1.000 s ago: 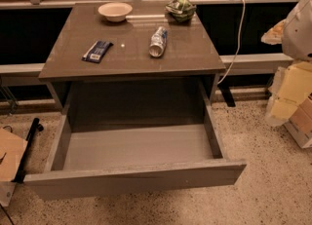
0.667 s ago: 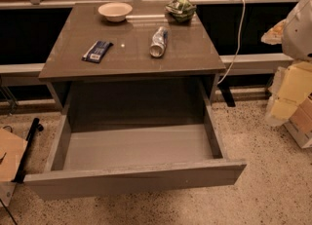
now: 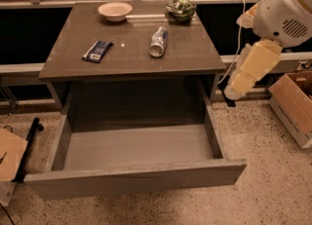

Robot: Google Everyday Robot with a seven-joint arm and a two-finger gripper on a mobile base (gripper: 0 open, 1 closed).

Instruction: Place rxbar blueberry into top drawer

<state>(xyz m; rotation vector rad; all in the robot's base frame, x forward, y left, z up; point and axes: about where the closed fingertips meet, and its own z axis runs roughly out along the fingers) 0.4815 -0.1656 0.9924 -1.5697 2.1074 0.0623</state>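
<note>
**A:** Where is the bar?

**B:** The bar point(image 3: 97, 51) lies flat on the left part of the table point(image 3: 131, 65), near the left edge. Its dark blue wrapper faces up and it is set at a slant. Nothing touches it.

**A:** And the drawer?

**B:** The drawer point(image 3: 136, 181) is pulled well out from under the tabletop, toward the camera. Its light grey inside is in plain view, and the bar is not in it.

**A:** What else sits on the table?

**B:** A pale bowl point(image 3: 115, 10) stands at the back, left of centre. A silver can point(image 3: 158, 41) lies on its side near the middle, well to the right of the bar. A green-and-white bag point(image 3: 181, 8) sits at the back right.

**A:** The gripper?

**B:** The gripper point(image 3: 234, 90) is at the low end of the cream arm point(image 3: 256, 63), off the table's right side and just beyond its right edge. It is well apart from the bar. It is fully open, and it has hold of nothing.

**A:** And the floor?

**B:** A cardboard box point(image 3: 295, 107) stands at the far right.
</note>
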